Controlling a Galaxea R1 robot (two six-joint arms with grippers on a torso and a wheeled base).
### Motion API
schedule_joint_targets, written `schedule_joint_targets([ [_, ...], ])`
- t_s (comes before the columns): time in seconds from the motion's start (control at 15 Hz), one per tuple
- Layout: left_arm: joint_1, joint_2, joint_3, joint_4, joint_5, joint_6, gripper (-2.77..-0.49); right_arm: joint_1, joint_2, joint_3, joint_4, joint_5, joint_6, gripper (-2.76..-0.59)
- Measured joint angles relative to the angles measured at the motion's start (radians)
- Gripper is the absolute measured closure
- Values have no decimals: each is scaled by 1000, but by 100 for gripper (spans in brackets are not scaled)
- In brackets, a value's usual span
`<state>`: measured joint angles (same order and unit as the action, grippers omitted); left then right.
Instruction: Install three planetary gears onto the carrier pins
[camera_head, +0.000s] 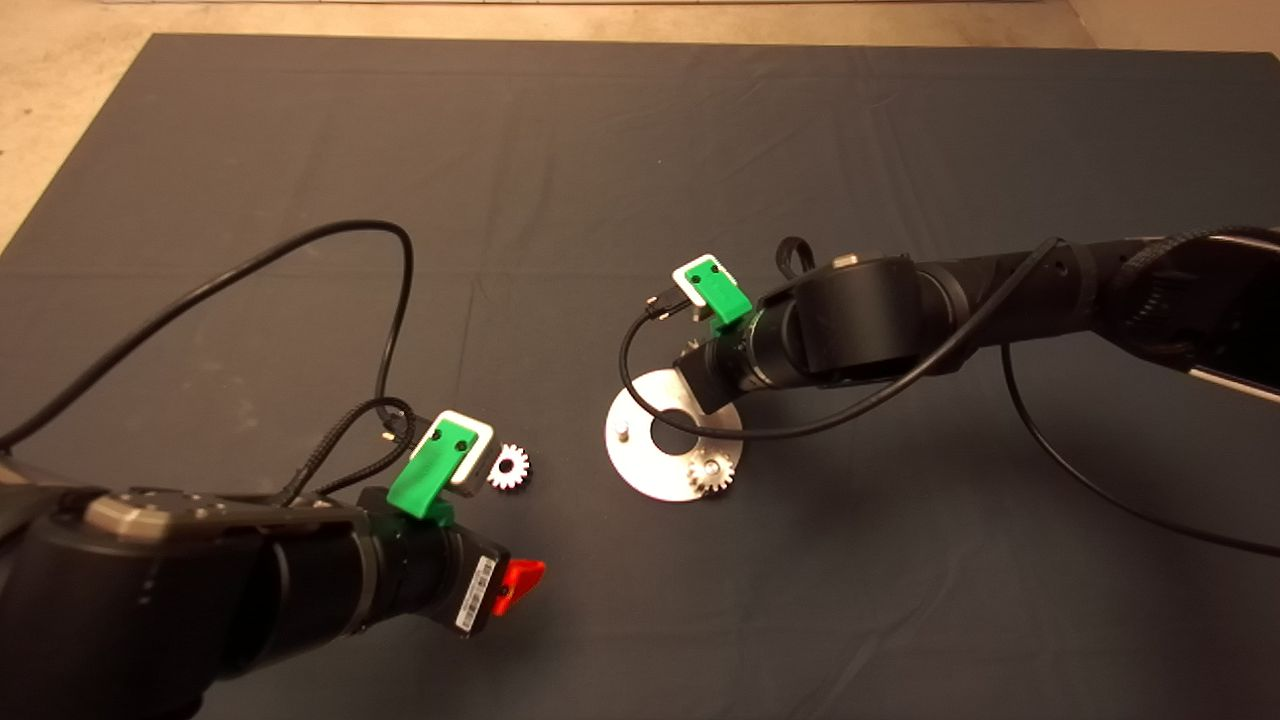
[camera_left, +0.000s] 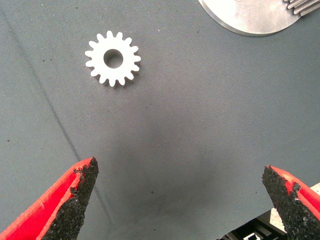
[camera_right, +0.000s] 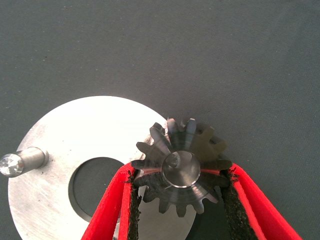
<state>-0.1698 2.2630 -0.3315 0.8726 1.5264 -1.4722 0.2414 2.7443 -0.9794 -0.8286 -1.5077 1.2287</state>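
Even overhead light on a dim mat (camera_head: 640, 150); glare on the disc (camera_right: 100, 130); soft shadow between the left gripper's fingers (camera_left: 75, 195).

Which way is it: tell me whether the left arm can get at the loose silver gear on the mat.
Probably yes. The silver gear lies flat on bare mat, just ahead of the left gripper, whose fingers are open wide. Nothing lies between them, and the disc sits off to the side.

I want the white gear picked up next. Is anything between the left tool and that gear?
No, nothing visible. The left tool is open above bare mat, and the silver gear lies flat just ahead, apart from the disc.
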Motion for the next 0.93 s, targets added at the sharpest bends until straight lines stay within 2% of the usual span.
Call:
schedule_joint_targets([
  [0.53,0,-4,0,0,0,0,-237,0,21,0,19,-5,0,-95],
  [0.6,0,-6,0,0,0,0,-237,0,21,0,25,-7,0,-95],
  [0.67,0,-6,0,0,0,0,-237,0,21,0,29,-18,0,-95],
  [0.93,0,-12,0,0,0,1,-237,0,21,0,30,-23,-1,-95],
])
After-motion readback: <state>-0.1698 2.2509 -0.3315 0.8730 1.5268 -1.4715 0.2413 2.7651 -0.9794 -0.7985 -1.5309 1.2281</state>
